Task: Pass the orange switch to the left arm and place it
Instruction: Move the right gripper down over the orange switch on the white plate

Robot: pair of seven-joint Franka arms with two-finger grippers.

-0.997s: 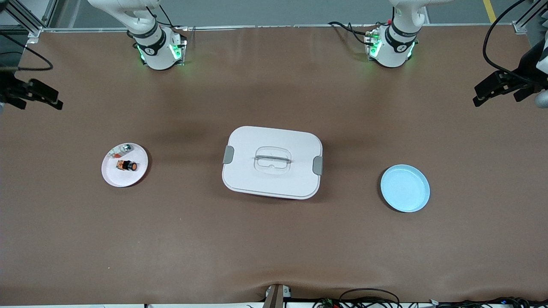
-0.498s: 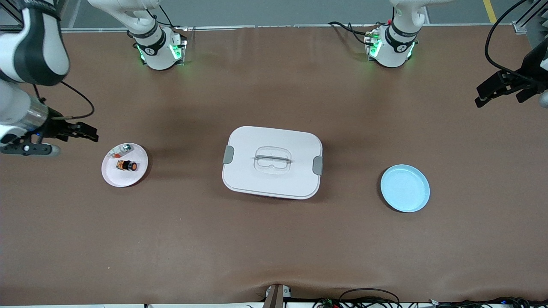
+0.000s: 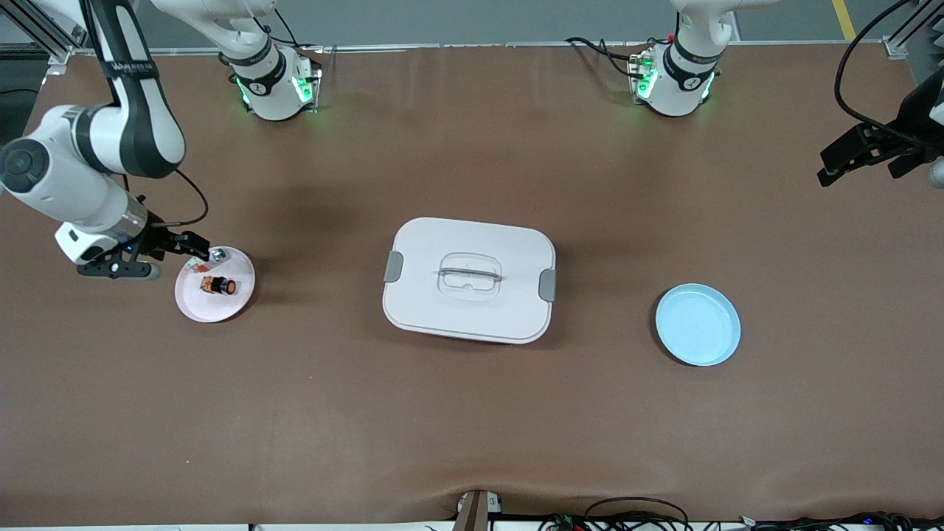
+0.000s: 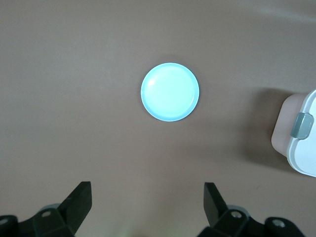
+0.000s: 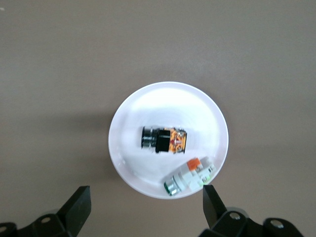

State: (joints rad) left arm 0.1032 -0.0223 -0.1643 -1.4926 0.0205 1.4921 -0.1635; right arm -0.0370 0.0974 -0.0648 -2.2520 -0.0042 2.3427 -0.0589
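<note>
Hovering over the edge of the pink plate (image 3: 193, 304) at the right arm's end of the desk (image 3: 472, 413), the right gripper (image 3: 193, 247) has its jaws spread wide and empty; in the right wrist view its two fingertips (image 5: 79, 202) frame the plate from above. On that plate lies the orange switch (image 3: 219, 285), on its side near the middle, black body and orange cap plain in the right wrist view (image 5: 164, 139). Just beside it on the same plate, farther from the front camera, rests a silvery-clear small part (image 3: 209, 258) with red and green bits. At the middle of the desk sits the box (image 3: 469, 280), white, lid on, grey clips at both ends. Toward the left arm's end lies a light blue plate (image 3: 698, 324), bare. The left gripper (image 3: 848, 158) hangs high over the desk's edge at that end, well apart from the blue plate, jaws open wide and holding nothing; the left arm waits.
</note>
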